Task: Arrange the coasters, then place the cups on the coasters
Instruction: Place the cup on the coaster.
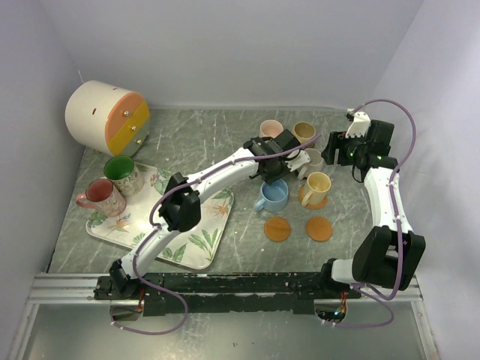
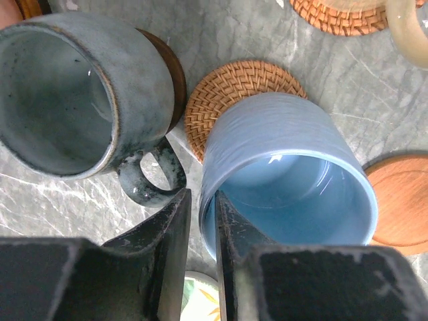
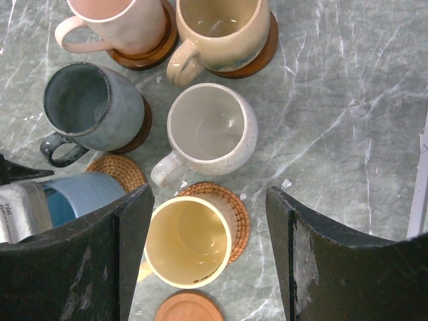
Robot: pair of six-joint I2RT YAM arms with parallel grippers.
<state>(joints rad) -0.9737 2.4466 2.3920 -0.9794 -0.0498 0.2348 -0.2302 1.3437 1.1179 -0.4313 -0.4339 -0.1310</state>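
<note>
My left gripper [image 2: 200, 200] straddles the far rim of the light blue cup [image 2: 287, 167], one finger inside and one outside, with a thin gap showing beside the wall. That cup stands on a woven coaster [image 2: 227, 87]. Beside it the dark grey cup [image 2: 67, 93] sits on a dark coaster. My right gripper [image 3: 207, 194] hangs open above the yellow cup [image 3: 190, 241], which rests on another woven coaster [image 3: 234, 214]. The pink [image 3: 114, 17], tan [image 3: 221, 27] and cream [image 3: 210, 130] cups stand behind. Two bare orange coasters [image 1: 277, 229] [image 1: 319, 229] lie in front.
A leaf-print tray [image 1: 195, 247] at the left holds a red cup [image 1: 101, 196] and a green cup [image 1: 121, 172]. A big white-and-orange cylinder [image 1: 105, 116] stands at the back left. Walls close in the table on three sides.
</note>
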